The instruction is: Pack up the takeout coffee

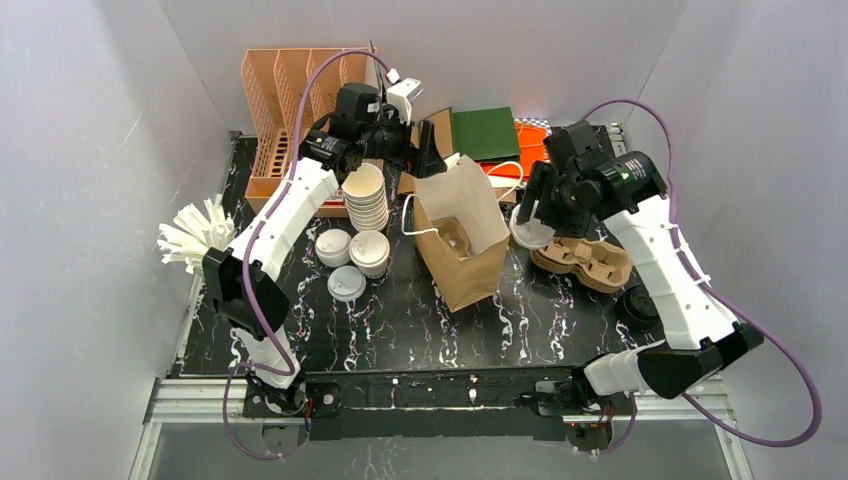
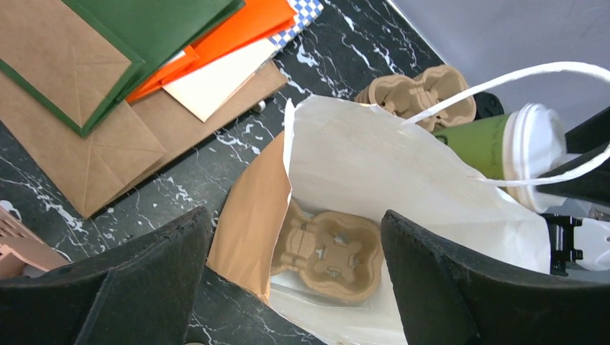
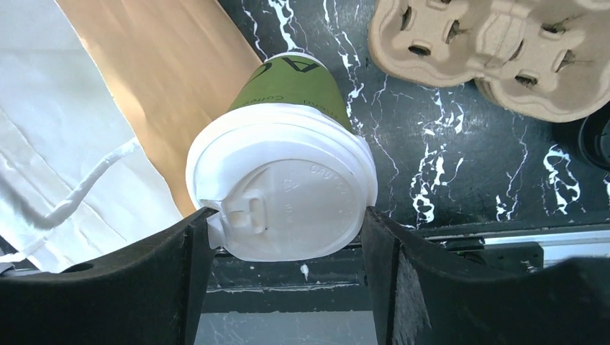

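A green paper cup with a white sip lid (image 3: 284,169) is held by its lid between the fingers of my right gripper (image 3: 285,215). It hangs tilted just right of the open brown paper bag (image 1: 470,265), and also shows in the left wrist view (image 2: 496,140). My right gripper (image 1: 532,207) is beside the bag's right edge. My left gripper (image 2: 295,219) is open above the bag's mouth, behind the bag in the top view (image 1: 428,152). A pulp cup carrier (image 2: 331,251) lies inside the bag. A short stack of white lids stands left of the bag.
A stack of lidless cups (image 1: 366,195) stands left of the bag, with loose white lids (image 1: 347,283) near it. Pulp carriers (image 1: 585,262) and a black lid (image 1: 638,303) lie to the right. Flat bags (image 1: 485,132) and a peach rack (image 1: 290,100) are at the back.
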Available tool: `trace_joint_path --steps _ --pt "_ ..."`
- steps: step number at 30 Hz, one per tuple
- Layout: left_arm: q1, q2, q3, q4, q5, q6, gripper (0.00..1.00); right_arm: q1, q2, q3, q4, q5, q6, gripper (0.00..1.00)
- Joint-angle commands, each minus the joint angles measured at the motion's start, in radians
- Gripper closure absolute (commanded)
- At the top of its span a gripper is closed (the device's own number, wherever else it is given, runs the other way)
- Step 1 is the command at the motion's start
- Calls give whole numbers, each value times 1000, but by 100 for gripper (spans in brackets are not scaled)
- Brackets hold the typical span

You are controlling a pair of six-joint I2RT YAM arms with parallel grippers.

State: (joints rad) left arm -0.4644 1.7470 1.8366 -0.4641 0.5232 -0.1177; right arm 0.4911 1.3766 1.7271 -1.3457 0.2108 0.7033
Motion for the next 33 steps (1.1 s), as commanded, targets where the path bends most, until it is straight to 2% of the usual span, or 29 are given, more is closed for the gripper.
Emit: trace_joint_path --steps 1,9,12,14,20,25,29,33 --pt "-8 -36 -41 35 47 23 14 -4 -27 70 -30 58 -49 43" --pt "-49 -75 -130 64 13 83 16 -5 -61 197 73 216 -137 43" --pt "-61 -78 -131 63 -53 103 22 -5 -50 250 109 235 -184 44" --pt "-68 -77 -127 62 -96 113 30 -5 -61 268 151 214 -221 44" --pt "-112 -75 -129 61 -183 196 54 -5 -110 299 325 32 -337 45" --pt "-132 -66 -124 62 -246 199 87 -4 -144 262 425 -186 -377 49" --pt "-139 -58 -107 65 -251 192 99 -5 -133 218 449 -355 -368 53" --pt "-148 -80 -113 86 -245 197 100 -5 -129 125 457 -414 -370 55"
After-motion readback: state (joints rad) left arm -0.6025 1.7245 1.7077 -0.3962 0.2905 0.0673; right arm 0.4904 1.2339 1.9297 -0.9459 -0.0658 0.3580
